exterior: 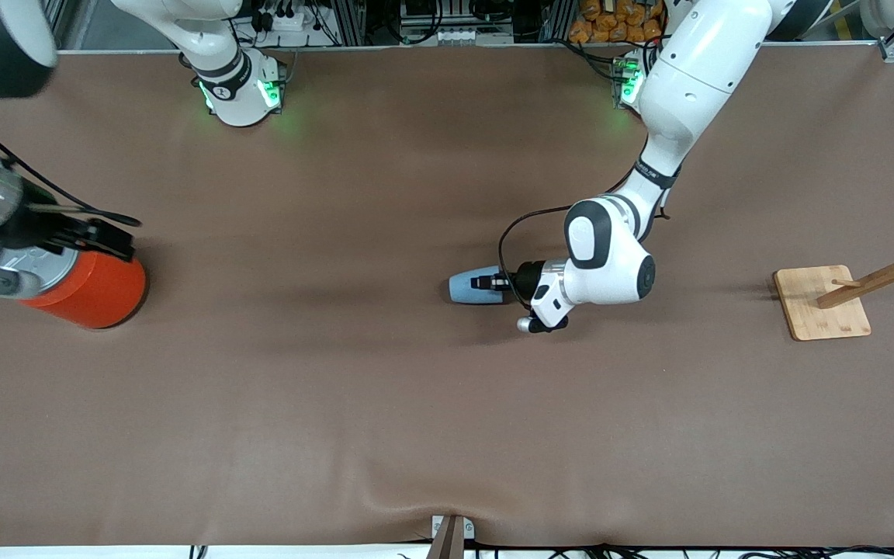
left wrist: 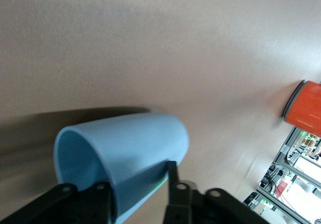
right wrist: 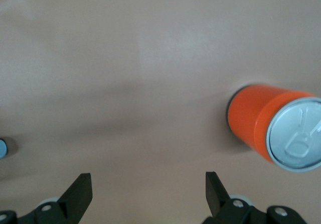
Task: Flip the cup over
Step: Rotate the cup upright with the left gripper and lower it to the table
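Jaws of the left gripper (exterior: 493,282) are closing on the rim wall of the small light-blue tapered plastic cup (exterior: 466,288) – one finger inside, one outside – as it lies sideways at mid-table. Right gripper (right wrist: 148,191) – fingers spread apart – is moving high above the table near the large orange can (exterior: 94,289) with its grey pull-tab lid.

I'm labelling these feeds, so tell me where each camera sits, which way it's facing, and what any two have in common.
Front view: high across the table, facing the arms; shows both bases, the left gripper closing on the cup, and the can.
Left wrist view: on the left wrist, looking along its fingers closing on the cup's wall.
Right wrist view: on the right wrist, looking down past the open right gripper at the table.
All three share the can.
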Motion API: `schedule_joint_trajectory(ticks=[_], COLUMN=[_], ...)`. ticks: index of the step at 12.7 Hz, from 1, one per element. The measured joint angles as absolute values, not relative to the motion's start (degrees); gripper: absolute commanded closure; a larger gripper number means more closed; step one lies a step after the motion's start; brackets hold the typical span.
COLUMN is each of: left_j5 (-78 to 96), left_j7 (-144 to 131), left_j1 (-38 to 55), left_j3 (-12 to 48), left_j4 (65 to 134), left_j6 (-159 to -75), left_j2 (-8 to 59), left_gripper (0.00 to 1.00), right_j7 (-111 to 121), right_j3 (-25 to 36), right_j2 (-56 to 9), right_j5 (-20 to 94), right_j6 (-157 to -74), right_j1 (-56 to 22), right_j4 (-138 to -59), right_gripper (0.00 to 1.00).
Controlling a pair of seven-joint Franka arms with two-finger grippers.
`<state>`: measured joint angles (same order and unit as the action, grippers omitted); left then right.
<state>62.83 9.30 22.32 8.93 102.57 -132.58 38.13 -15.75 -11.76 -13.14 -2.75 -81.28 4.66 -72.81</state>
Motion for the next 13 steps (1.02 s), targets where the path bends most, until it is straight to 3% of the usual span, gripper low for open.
schedule_joint_trajectory(ticks=[8, 13], left_j5=[38.95, 11.39], left_j7=[-3.47, -10.41], left_j1=[16.54, 7.08], left_j3=[7.49, 7.19], left_j4=[101.78, 102.1], left_j6=[-133.12, -132.75], left_j2=[27.47, 22.64], left_gripper=[1.0, 1.0], right_j7=[-16.44, -16.42], right_j3=[-6.48, -5.22], right_j2=[3.34, -0.59], right_j5=[-1.1, -0.75], right_j6=[-92.01, -83.61], right_j1=[4.61, 3.99], right_j4=[-95.31, -85.39], right_gripper=[0.0, 0.0])
